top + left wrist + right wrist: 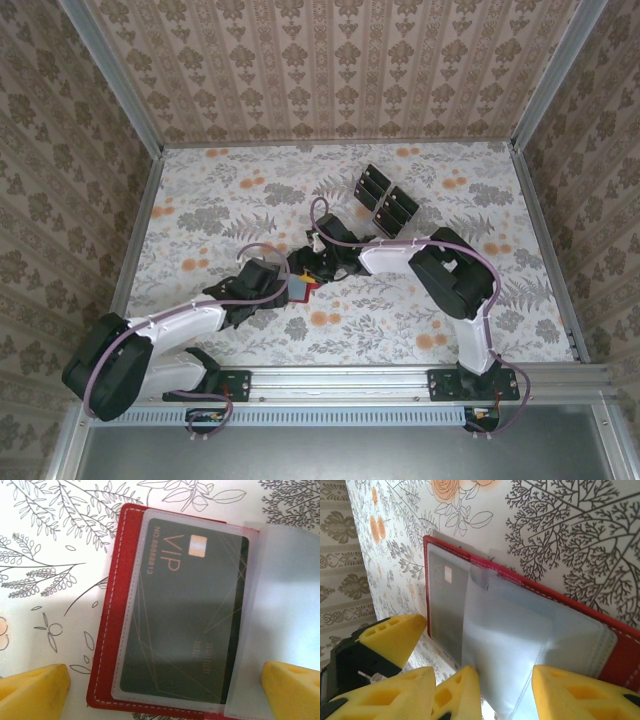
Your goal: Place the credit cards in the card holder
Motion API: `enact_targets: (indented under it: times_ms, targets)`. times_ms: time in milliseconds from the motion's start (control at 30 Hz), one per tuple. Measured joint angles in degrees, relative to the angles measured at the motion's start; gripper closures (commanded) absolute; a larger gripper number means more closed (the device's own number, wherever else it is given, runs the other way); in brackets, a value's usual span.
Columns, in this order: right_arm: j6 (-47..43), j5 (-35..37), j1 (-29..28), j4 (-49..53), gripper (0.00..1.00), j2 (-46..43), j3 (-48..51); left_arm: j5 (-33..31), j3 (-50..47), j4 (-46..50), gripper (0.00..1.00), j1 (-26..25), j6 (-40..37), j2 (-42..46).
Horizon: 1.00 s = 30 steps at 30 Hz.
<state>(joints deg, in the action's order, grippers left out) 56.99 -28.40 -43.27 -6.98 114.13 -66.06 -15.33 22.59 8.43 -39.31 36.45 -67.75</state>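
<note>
The red card holder (107, 630) lies open on the flowered table. One black credit card (185, 610) marked VIP sits inside its clear sleeve. My left gripper (165, 695) is open just above it, a yellow finger on either side of the wallet's near end. A second clear sleeve flap (510, 650) rises between the spread fingers of my right gripper (517, 695), which is open over the card holder (620, 655). In the top view both grippers meet over the holder (311, 287). Two black slotted holders stand farther back.
The left gripper's yellow fingers (390, 637) crowd the wallet's edge right beside my right gripper. Patterned walls with metal rails (140, 225) enclose the table on three sides. Bare tabletop stretches to the left (200, 200) and to the right (500, 300).
</note>
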Motion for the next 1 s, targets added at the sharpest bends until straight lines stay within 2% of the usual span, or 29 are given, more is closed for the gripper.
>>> enact_targets:
  times_ms: [467, 1000]
  targets:
    - [-3.2, 5.3, 0.2, 3.4, 0.44, -2.4, 0.5, -0.3, -0.5, -0.6, 0.0, 0.2, 1.0, 0.2]
    - [-4.6, 5.7, 0.3, 3.6, 0.44, 2.2, -3.7, -0.3, -0.8, -1.0, 0.0, 0.4, 1.3, 0.4]
